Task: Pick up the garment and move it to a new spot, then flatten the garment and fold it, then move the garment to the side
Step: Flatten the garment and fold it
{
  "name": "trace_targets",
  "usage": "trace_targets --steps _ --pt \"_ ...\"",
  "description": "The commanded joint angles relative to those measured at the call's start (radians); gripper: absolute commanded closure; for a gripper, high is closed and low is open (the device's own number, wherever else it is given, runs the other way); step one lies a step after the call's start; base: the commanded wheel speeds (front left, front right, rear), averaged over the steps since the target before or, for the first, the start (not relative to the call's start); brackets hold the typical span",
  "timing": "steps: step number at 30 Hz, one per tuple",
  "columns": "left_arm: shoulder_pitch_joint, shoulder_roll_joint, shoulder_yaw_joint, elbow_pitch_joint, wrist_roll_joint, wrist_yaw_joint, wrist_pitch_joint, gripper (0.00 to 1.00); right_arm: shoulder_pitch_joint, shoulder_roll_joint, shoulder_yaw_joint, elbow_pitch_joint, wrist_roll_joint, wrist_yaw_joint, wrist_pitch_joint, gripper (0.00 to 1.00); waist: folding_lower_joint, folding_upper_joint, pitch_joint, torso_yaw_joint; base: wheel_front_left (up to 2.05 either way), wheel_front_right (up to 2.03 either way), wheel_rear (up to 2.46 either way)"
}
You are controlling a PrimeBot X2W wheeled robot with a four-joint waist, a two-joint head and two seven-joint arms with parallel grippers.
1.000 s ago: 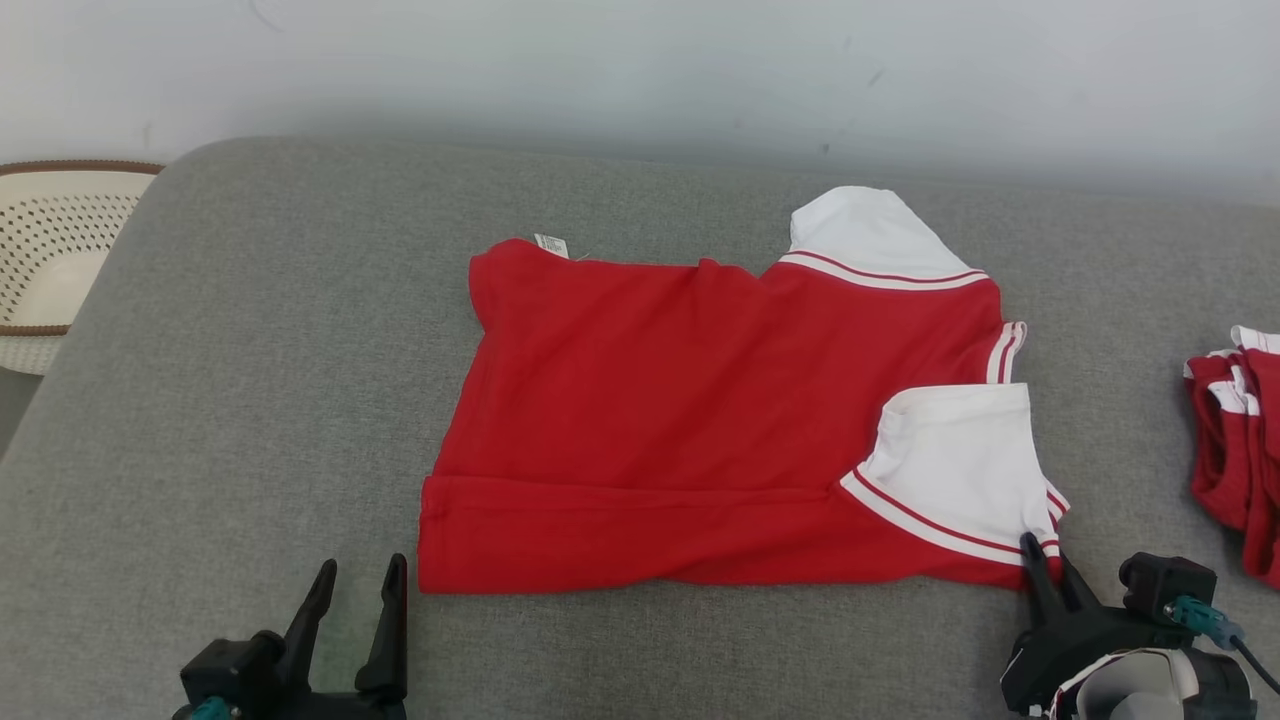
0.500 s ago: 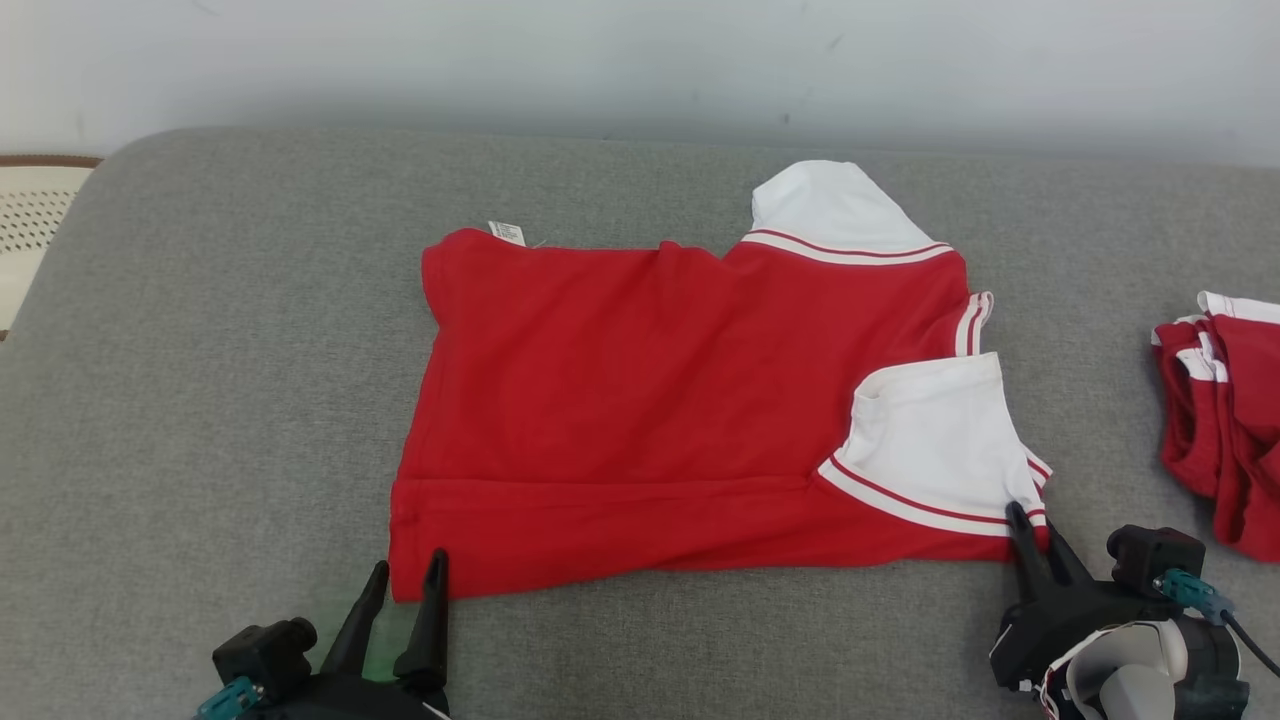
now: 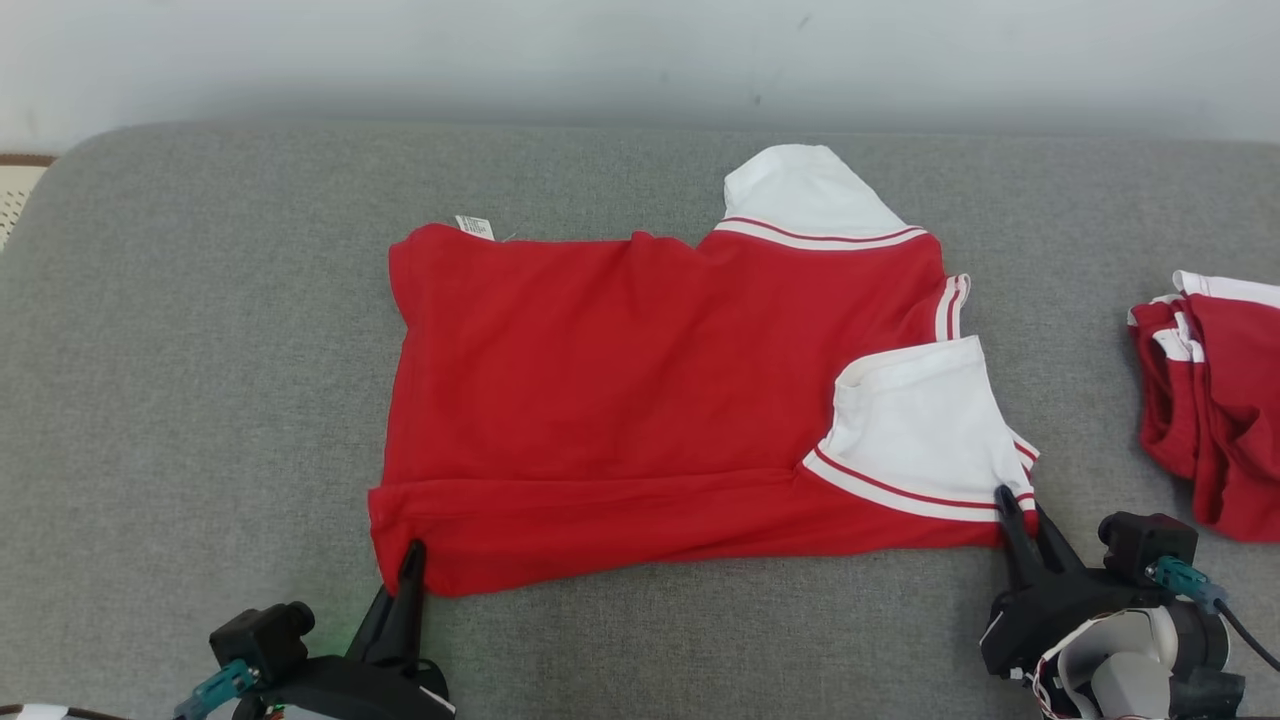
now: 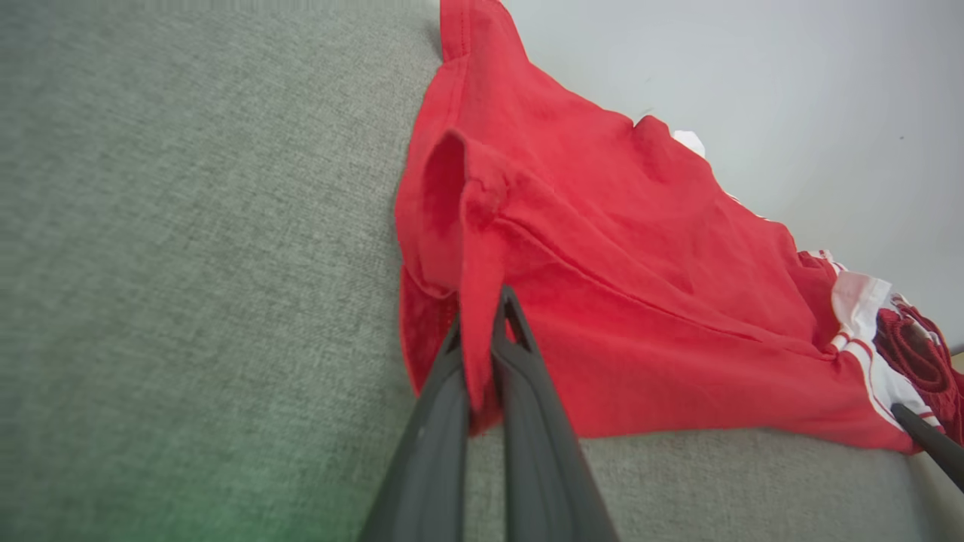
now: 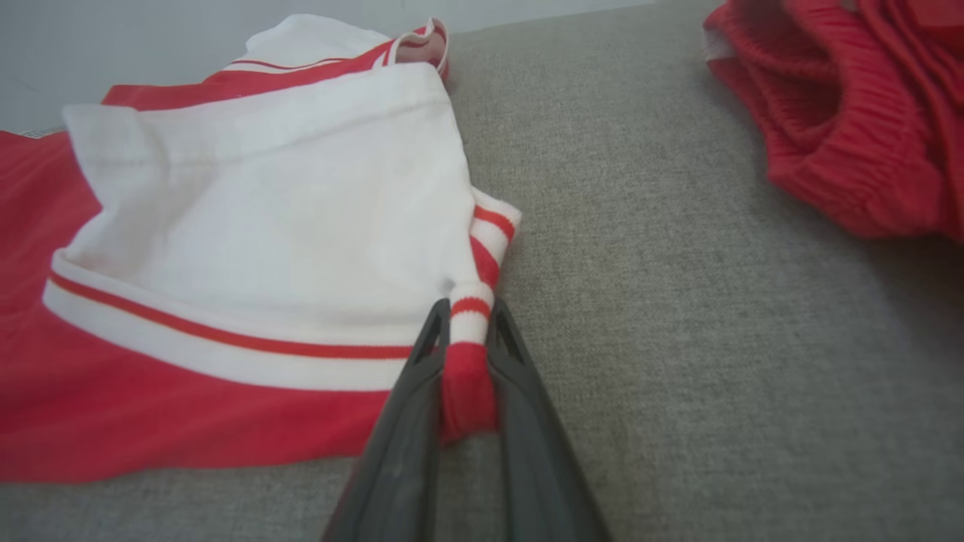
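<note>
Grey cloth covers the padded surface before you, and a pale wall stands behind it. You have one garment near the middle, one heap of other red and white clothes well apart at the right edge, and two pincers.

The garment is a red shirt, lying mostly flat and doubled over. It has two white sleeves, the nearer sleeve and the farther sleeve, each bordered with red and white stripes. One small white label sits at its far left corner.

Your left pincer is clenched on the near left corner of the hem. Your right pincer is clenched on the near right corner, at the striped cuff.

The head view gives you the whole outline of the shirt. The left wrist view shows a raised fold of red fabric squeezed between the fingers, and the right wrist view shows the cuff pinched upright between the fingers.
</note>
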Motion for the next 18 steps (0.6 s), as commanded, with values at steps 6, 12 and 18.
trace_targets --steps 6,12,18 --pt "0.045 0.024 0.016 0.011 0.011 0.000 0.000 1.00 0.041 0.004 0.009 0.000 0.015 -0.002 0.000 1.00 -0.0001 -0.0001 -0.057 -0.003 0.00 0.00 0.00" --pt "0.096 0.040 0.030 0.040 0.021 0.000 0.000 1.00 0.091 0.009 0.041 -0.005 0.026 -0.002 0.000 1.00 -0.0001 -0.0001 -0.128 -0.014 0.00 0.00 0.00" --pt "0.133 0.047 0.034 0.072 0.029 0.000 -0.001 1.00 0.132 -0.004 0.073 -0.014 0.053 -0.002 0.000 1.00 -0.0001 -0.0001 -0.183 -0.024 0.00 0.00 0.00"
